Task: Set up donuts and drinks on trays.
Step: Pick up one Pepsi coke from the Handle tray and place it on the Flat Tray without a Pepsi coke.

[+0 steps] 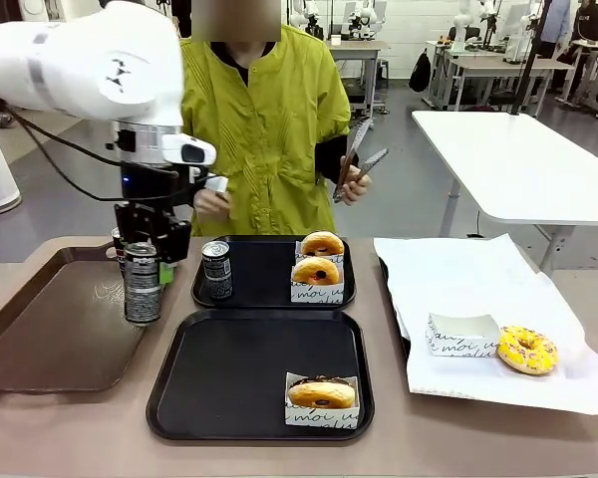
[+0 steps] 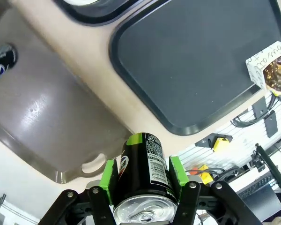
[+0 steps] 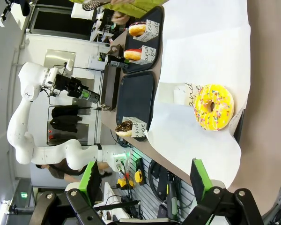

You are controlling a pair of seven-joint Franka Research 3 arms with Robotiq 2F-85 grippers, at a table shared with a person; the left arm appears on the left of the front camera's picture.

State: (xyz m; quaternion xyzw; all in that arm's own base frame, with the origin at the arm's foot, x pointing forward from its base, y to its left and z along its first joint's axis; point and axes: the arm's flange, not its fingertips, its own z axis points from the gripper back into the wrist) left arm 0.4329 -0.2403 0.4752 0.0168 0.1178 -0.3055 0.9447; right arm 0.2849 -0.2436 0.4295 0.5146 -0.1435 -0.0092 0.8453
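Hanging upright between the green pads point(image 2: 107, 176) of the left claw point(image 2: 142, 174), the soda can point(image 1: 142, 289) is gripped above the brown tray point(image 1: 50, 329); the right claw point(image 3: 143, 180) gapes wide, empty.

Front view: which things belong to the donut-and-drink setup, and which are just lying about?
Job: near black tray, far black tray, held can in the left end effector, second can on the far tray, near boxed donut, far boxed donuts, sprinkled donut, white box.
Lying about: brown tray, white paper sheet, tongs in the person's hand.
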